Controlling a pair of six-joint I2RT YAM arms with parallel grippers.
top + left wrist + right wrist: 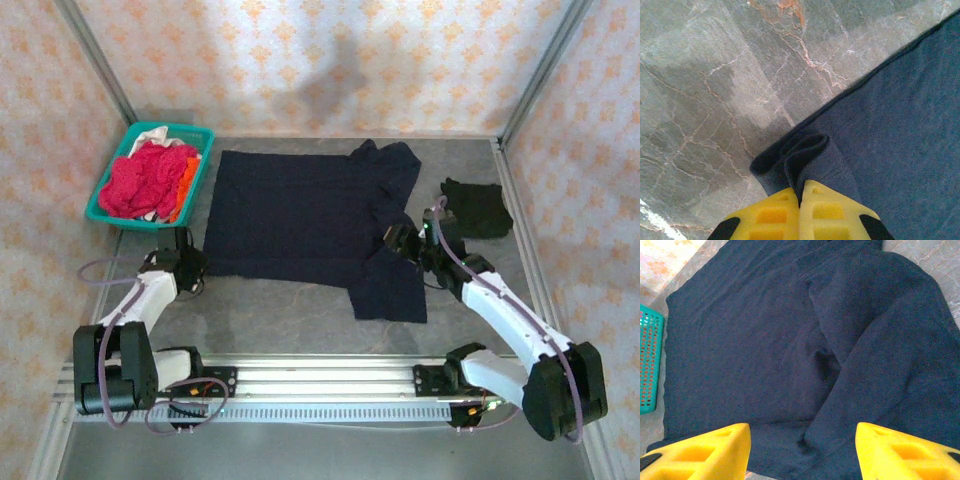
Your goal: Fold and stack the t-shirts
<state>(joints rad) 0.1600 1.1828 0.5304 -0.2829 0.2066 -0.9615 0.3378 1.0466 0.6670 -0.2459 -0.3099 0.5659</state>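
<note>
Pinched shut, the left pincer (800, 200) has its two yellow fingers (771, 216) pressed together on a bunched corner of the navy t-shirt (890, 125), and a small fold of cloth rises just ahead of the tips. In the overhead view this pincer (192, 266) sits at the shirt's near left corner, low against the grey marble table (300, 320).

The right pincer (802, 442) stands open, its fingers spread wide apart with nothing between them but the cloth below. The tips do not touch the cloth. From above it (405, 240) hangs over the shirt's right side, where the cloth is rumpled and doubled over.

The navy t-shirt (290, 220) lies spread across the middle of the table, mostly flat on its left half. A black t-shirt (478, 208) lies folded near the right edge, just beyond the right arm. At the far left a teal basket (100, 205) holds a magenta-red t-shirt (145, 180) and an orange t-shirt (188, 178), heaped together.
</note>
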